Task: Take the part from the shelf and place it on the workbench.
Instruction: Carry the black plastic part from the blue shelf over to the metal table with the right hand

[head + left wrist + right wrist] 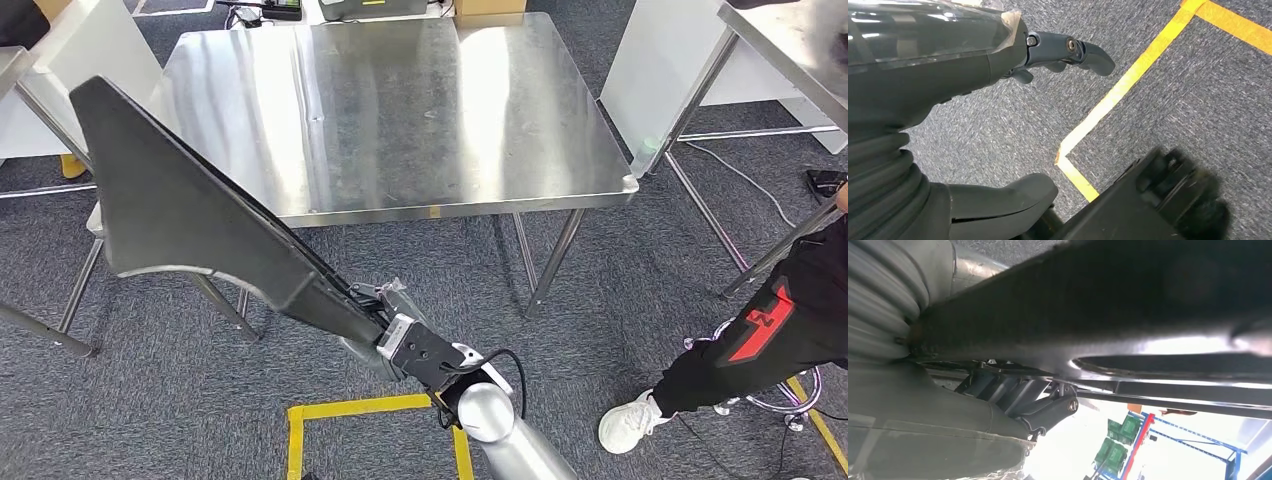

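Note:
The part [190, 220] is a long black panel, broad at its far end and narrow at the near one. My right hand [392, 338] grips the narrow end, and the part slants up and to the left, its broad end over the near left corner of the steel workbench [430, 110]. In the right wrist view the part [1128, 300] lies across the hand, with dark fingers [1040, 412] curled beneath it. My left hand [993, 60] hangs over the grey carpet, fingers and thumb apart, holding nothing.
A person in black trousers and white shoes [770, 330] stands at the right. White tables stand at the left [80, 45] and right [790, 40]. Yellow tape [350, 407] marks the carpet near my feet. A cardboard box [490, 7] sits beyond the bench.

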Controlling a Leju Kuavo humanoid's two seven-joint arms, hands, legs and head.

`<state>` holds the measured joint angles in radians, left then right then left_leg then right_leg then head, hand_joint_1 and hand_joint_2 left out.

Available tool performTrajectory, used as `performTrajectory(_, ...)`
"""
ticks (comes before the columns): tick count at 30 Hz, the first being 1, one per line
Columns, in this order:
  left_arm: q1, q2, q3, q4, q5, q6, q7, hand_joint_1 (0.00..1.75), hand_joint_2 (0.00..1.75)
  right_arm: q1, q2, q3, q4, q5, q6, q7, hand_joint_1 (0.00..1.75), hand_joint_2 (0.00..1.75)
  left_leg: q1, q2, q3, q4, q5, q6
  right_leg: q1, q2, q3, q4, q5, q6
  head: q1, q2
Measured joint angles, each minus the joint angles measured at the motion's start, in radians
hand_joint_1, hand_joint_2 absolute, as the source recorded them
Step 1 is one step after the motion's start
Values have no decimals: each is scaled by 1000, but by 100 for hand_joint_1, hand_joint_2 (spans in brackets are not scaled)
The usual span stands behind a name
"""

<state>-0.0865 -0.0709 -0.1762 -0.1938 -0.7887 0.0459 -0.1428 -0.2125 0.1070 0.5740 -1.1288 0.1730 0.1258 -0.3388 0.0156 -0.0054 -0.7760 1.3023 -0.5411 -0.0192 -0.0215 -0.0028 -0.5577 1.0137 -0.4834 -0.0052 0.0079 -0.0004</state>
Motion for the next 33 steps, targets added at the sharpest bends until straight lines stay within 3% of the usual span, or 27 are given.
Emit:
performTrajectory(1,1,0,0,0,-1,0,-1,0,175,0,0,0,0,0,0,0,175,175,1,1,5,-16,20,0,0,0,4,0,-4,0,0,0)
performTrajectory(3,0,1,0,0,-4,-1,-4,0,175,-1,1,0,0,0,0,0,175,175,3,5,66,-141,87,6,-1,1,18,0,-15,6,0,0)
performTrajectory(4,0,2,0,0,-5,-1,-5,0,175,-3,1,0,0,0,0,0,175,175,1,8,101,-204,107,11,3,1,23,0,-21,11,0,0)
performTrajectory(6,-1,2,0,0,-6,0,-6,0,175,-6,2,0,0,0,-1,0,175,175,-6,10,139,-268,111,23,7,0,30,-1,-28,24,0,0)
performTrajectory(10,0,2,0,0,-11,1,-8,0,175,-10,5,0,1,1,-1,0,175,175,-8,3,168,-289,100,52,7,-2,27,28,-33,42,2,0)
performTrajectory(11,-1,2,0,0,-13,1,-8,0,175,-12,5,0,1,1,-1,-1,175,175,-6,1,179,-294,98,59,7,-1,6,68,-43,42,4,0)
performTrajectory(14,0,2,0,0,-16,1,-9,0,175,-12,3,1,3,1,-1,-1,175,175,-7,-3,194,-298,86,70,6,1,-118,251,-92,39,5,0)
performTrajectory(15,0,2,0,0,-16,1,-9,0,175,-10,2,1,4,1,-1,-1,175,175,-8,-5,199,-298,80,71,6,1,-150,281,-98,42,5,0)
performTrajectory(16,1,2,0,0,-16,1,-9,0,175,-8,1,0,4,1,-1,0,175,175,-8,-8,206,-298,74,70,6,1,-163,274,-87,48,5,0)
performTrajectory(17,1,1,0,0,-16,1,-9,0,175,-8,1,1,5,1,-1,0,175,175,-8,-11,216,-298,67,68,6,1,-157,229,-57,57,5,0)
performTrajectory(19,1,0,0,0,-16,1,-9,0,175,-8,0,1,5,1,-2,0,175,175,-9,-15,239,-296,49,62,7,1,-115,89,25,69,6,0)
performTrajectory(21,1,0,0,0,-16,1,-10,0,175,-8,0,1,7,1,-2,0,175,175,-12,-17,250,-297,32,51,11,0,-85,8,60,52,6,0)
performTrajectory(22,2,0,0,0,-16,1,-10,0,175,-8,0,1,7,1,-2,0,175,175,-14,-17,253,-295,28,45,14,1,-81,1,59,38,5,0)
performTrajectory(24,2,0,0,0,-16,1,-10,0,175,-9,1,0,8,2,-2,0,175,175,-12,-14,254,-288,22,35,10,4,-67,-1,60,24,5,0)
performTrajectory(26,2,0,0,0,-15,2,-12,0,175,-10,5,0,8,2,-3,0,175,175,-9,-9,226,-228,12,26,4,5,-49,-5,51,10,5,0)
performTrajectory(28,2,1,0,0,-15,2,-14,0,175,-12,8,1,8,2,-3,0,175,175,-6,-4,150,-108,-23,15,4,5,-32,-6,37,-2,4,0)
performTrajectory(30,5,1,0,0,-15,2,-14,0,175,-10,9,1,9,2,-3,0,175,175,-3,-1,74,-20,-58,7,5,6,-14,-6,19,-5,4,0)
performTrajectory(31,7,1,0,0,-15,1,-14,0,175,-10,9,1,10,2,-3,0,175,175,-3,-1,55,-18,-53,7,5,7,-2,-6,10,-4,4,0)
performTrajectory(32,7,2,0,0,-15,2,-14,0,175,-9,9,1,10,2,-3,0,175,175,-2,0,54,-51,-27,8,5,9,12,-6,0,-2,4,0)
performTrajectory(33,7,2,1,0,-15,2,-14,0,175,-9,10,1,10,2,-4,0,175,175,-2,2,68,-111,20,11,5,10,27,-6,-11,1,4,0)
